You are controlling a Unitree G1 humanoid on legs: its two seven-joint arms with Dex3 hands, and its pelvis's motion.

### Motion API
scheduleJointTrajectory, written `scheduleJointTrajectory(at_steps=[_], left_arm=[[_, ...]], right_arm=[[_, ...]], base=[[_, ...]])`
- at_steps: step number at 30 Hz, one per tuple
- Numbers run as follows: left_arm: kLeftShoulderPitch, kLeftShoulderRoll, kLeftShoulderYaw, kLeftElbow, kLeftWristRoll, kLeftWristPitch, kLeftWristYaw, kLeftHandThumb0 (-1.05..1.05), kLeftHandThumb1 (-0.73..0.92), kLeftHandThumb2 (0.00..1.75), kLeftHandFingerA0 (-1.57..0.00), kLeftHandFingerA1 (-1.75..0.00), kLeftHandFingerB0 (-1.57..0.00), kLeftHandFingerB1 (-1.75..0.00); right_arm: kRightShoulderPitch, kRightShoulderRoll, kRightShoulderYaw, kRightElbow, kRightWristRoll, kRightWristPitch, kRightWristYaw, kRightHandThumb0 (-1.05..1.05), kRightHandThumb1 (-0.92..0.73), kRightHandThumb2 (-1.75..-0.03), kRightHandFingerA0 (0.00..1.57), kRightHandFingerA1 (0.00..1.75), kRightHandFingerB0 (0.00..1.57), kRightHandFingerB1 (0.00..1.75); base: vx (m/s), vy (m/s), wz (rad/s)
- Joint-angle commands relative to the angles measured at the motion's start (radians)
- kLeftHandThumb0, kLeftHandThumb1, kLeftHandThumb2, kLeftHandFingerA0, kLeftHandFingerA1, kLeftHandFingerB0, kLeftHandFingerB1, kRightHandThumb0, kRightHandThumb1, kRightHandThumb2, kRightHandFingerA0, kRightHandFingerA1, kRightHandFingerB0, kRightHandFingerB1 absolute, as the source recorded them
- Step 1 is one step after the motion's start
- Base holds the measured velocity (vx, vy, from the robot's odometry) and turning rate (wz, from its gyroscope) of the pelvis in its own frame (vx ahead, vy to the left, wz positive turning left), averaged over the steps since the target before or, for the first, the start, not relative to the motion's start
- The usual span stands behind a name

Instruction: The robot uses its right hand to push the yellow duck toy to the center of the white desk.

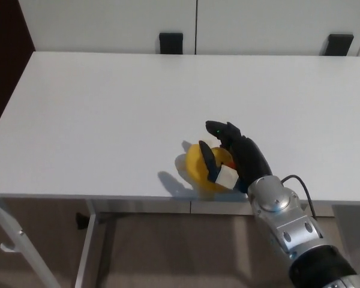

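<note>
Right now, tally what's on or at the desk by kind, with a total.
Duck: 1
Right hand: 1
Desk: 1
Black brackets behind the desk: 2
Total: 5
</note>
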Motion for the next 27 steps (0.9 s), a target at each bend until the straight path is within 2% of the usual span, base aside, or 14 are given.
scheduleJointTrajectory(at_steps=[1, 4, 5, 12, 13, 16, 17, 19, 21, 22, 24, 25, 27], left_arm=[[0.012, 0.013, 0.001, 0.001, 0.006, -0.025, 0.002, -0.17, 0.60, 0.84, -0.93, -0.94, -0.89, -0.87], [0.013, 0.013, 0.003, 0.006, 0.004, -0.024, -0.001, -0.15, 0.57, 0.84, -0.91, -0.94, -0.90, -0.88], [0.014, 0.014, 0.005, 0.009, 0.003, -0.026, 0.000, -0.16, 0.58, 0.84, -0.92, -0.91, -0.90, -0.87], [0.013, 0.016, 0.008, 0.010, 0.001, -0.026, -0.001, -0.16, 0.58, 0.84, -0.92, -0.96, -0.93, -0.90], [0.014, 0.017, 0.007, 0.010, 0.003, -0.024, 0.000, -0.15, 0.56, 0.85, -0.92, -0.94, -0.93, -0.90], [0.016, 0.018, 0.004, 0.009, 0.006, -0.022, 0.001, -0.15, 0.56, 0.85, -0.92, -0.94, -0.93, -0.90], [0.018, 0.017, 0.004, 0.008, 0.006, -0.023, 0.002, -0.18, 0.60, 0.80, -0.91, -0.93, -0.91, -0.88], [0.020, 0.015, 0.006, 0.007, 0.005, -0.025, 0.004, -0.17, 0.59, 0.84, -0.91, -0.94, -0.91, -0.89], [0.020, 0.015, 0.006, 0.008, 0.004, -0.025, 0.005, -0.17, 0.59, 0.84, -0.91, -0.94, -0.91, -0.89], [0.021, 0.016, 0.006, 0.009, 0.005, -0.025, 0.003, -0.15, 0.57, 0.87, -0.90, -0.93, -0.91, -0.88], [0.022, 0.016, 0.005, 0.009, 0.005, -0.025, 0.003, -0.15, 0.57, 0.87, -0.90, -0.93, -0.91, -0.88], [0.027, 0.021, 0.003, 0.008, 0.008, -0.027, 0.002, -0.20, 0.62, 0.74, -0.87, -0.87, -0.86, -0.85], [0.038, 0.028, 0.001, 0.005, 0.010, -0.032, 0.001, -0.18, 0.59, 0.81, -0.88, -0.90, -0.91, -0.90]], right_arm=[[0.051, -0.054, 0.017, -0.064, -0.073, 0.004, -0.085, -1.05, -0.81, -1.28, 0.00, 0.10, 0.00, 0.16], [0.073, -0.083, 0.018, -0.120, -0.098, 0.006, -0.116, -1.05, -0.81, -1.29, 0.00, 0.11, 0.00, 0.18], [0.086, -0.113, 0.021, -0.168, -0.126, 0.011, -0.141, -1.05, -0.92, -0.82, 0.00, 0.00, 0.00, 0.00], [0.105, -0.151, 0.011, -0.240, -0.144, 0.007, -0.172, -1.05, -0.92, -0.82, 0.00, 0.00, 0.00, 0.00], [0.112, -0.171, 0.006, -0.270, -0.148, 0.011, -0.165, -1.04, -0.82, -1.17, 0.00, 0.00, 0.00, 0.00], [0.121, -0.194, 0.003, -0.306, -0.154, 0.020, -0.153, -1.04, -0.82, -1.17, 0.00, 0.00, 0.00, 0.00], [0.141, -0.222, -0.014, -0.366, -0.150, 0.016, -0.140, -1.05, -0.92, -0.79, 0.00, 0.00, 0.00, 0.00], [0.175, -0.257, -0.049, -0.466, -0.126, 0.011, -0.111, -1.05, -0.92, -0.76, 0.00, 0.00, 0.00, 0.00], [0.190, -0.268, -0.063, -0.507, -0.111, 0.012, -0.096, -1.05, -0.92, -0.76, 0.00, 0.00, 0.00, 0.00], [0.236, -0.291, -0.112, -0.615, -0.051, 0.018, -0.046, -1.05, -0.71, -1.22, 0.00, 0.03, 0.00, 0.13], [0.248, -0.296, -0.123, -0.642, -0.038, 0.022, -0.033, -1.05, -0.71, -1.22, 0.00, 0.03, 0.00, 0.13], [0.299, -0.345, -0.181, -0.728, -0.008, 0.036, 0.005, -1.05, -0.92, -0.79, 0.00, 0.00, 0.00, 0.00], [0.399, -0.441, -0.314, -0.835, 0.070, 0.025, 0.083, -1.05, -0.92, -0.77, 0.00, 0.00, 0.00, 0.00]], base=[[0.00, 0.000, 0.00], [0.00, 0.000, 0.00], [0.00, 0.000, 0.00], [0.00, 0.000, 0.00], [0.00, 0.000, 0.00], [0.00, 0.000, 0.00], [0.00, 0.000, 0.00], [0.00, 0.000, 0.00], [0.00, 0.000, 0.00], [0.00, 0.000, 0.00], [0.00, 0.000, 0.00], [0.00, 0.000, 0.00], [0.00, 0.000, 0.00]])
